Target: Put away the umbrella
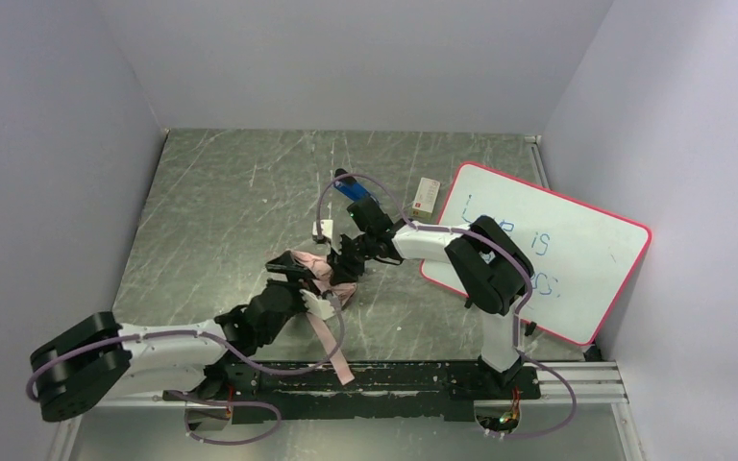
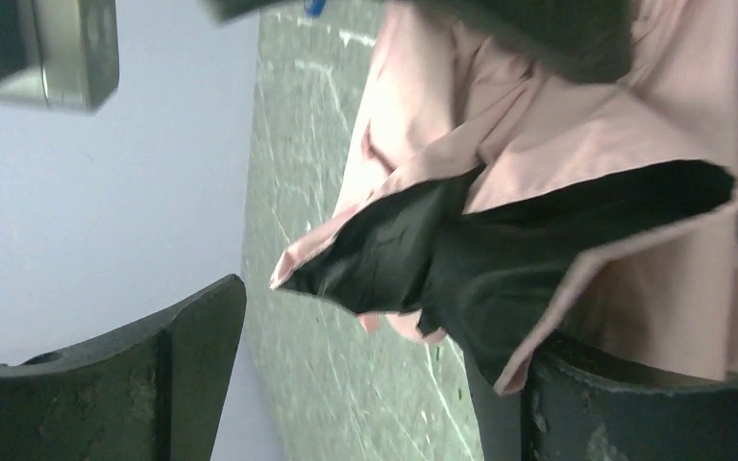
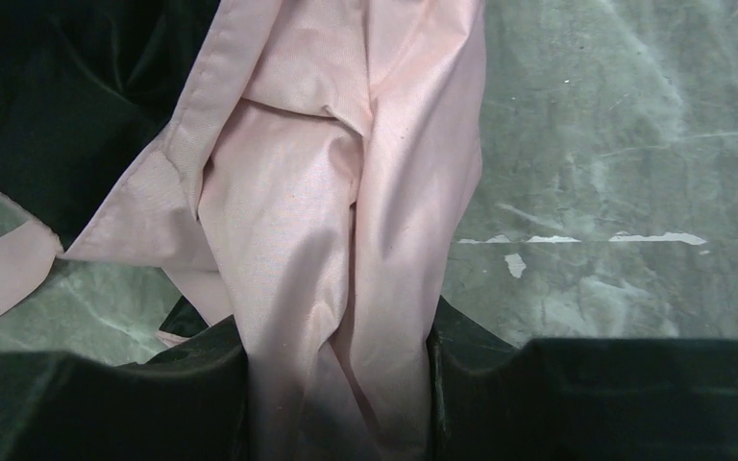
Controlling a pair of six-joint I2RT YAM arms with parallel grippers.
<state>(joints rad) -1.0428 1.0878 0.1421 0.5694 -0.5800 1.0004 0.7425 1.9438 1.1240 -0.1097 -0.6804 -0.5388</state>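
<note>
— Top external view, near edge first: we see the black mounting rail (image 1: 413,376) under both arm bases, and a pink strap (image 1: 332,348) trails down to it.

— That strap belongs to the umbrella (image 1: 313,270), which lies bunched near the middle of the worktop (image 1: 221,211), between our two arms.

— Our left pincer (image 2: 384,384) is released, its fingers standing wide apart. A fold of fabric, pink outside and black inside, drapes over one finger. The other finger is apart from it.

— And our right pincer (image 3: 336,384) is clenched on the umbrella. Pink fabric fills the gap between both fingers.

— For room, we have scratched worktop running open from the umbrella to the left wall (image 1: 58,192) and towards the back.

— The right side is tighter. The whiteboard (image 1: 548,254), pink-rimmed, takes up that side, with one corner reaching the right wall and its near corner close to our right arm's base.

— Farther back, a blue-and-black stapler (image 1: 354,187) sits beyond the right wrist, apart from the umbrella's fabric. A small box (image 1: 427,195) lies just beside the whiteboard's far edge.
</note>
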